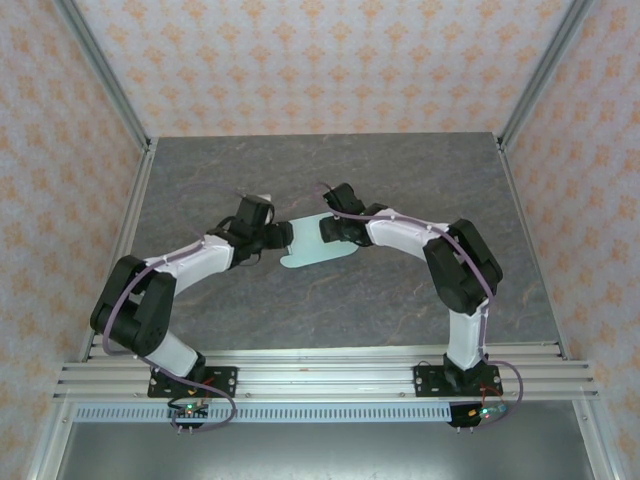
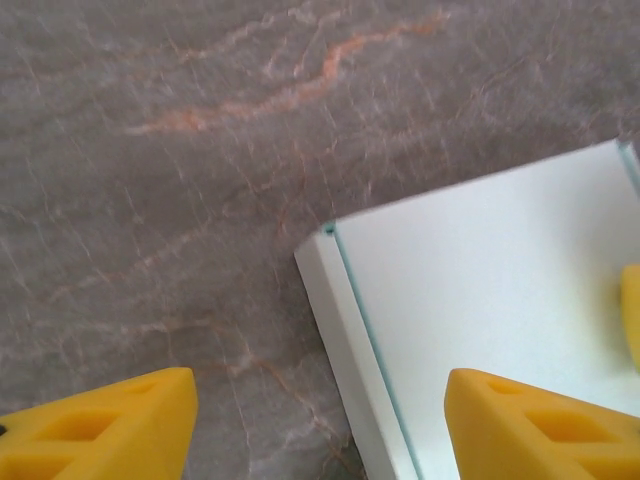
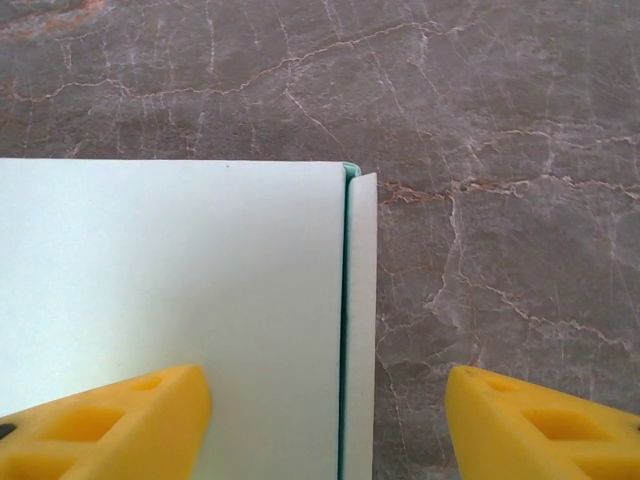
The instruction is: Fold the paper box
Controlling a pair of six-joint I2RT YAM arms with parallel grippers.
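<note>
The paper box (image 1: 312,248) stands as a low pale mint-green box on the table's middle, between both arms. My left gripper (image 1: 281,238) hangs over its left side and my right gripper (image 1: 327,231) over its right side. In the left wrist view the yellow fingers (image 2: 100,430) stand wide apart, straddling a corner of the box (image 2: 490,280) and its narrow folded edge strip (image 2: 345,350). In the right wrist view the gripper (image 3: 325,430) is open too. One finger (image 3: 100,425) is over the box (image 3: 170,270). The other is over bare table, past a narrow side flap (image 3: 362,320).
The grey marble table (image 1: 400,180) is bounded by aluminium posts and patterned walls on three sides. An aluminium rail (image 1: 330,375) carrying the arm bases runs along the near edge. A bit of yellow (image 2: 632,320) shows at the right edge of the left wrist view.
</note>
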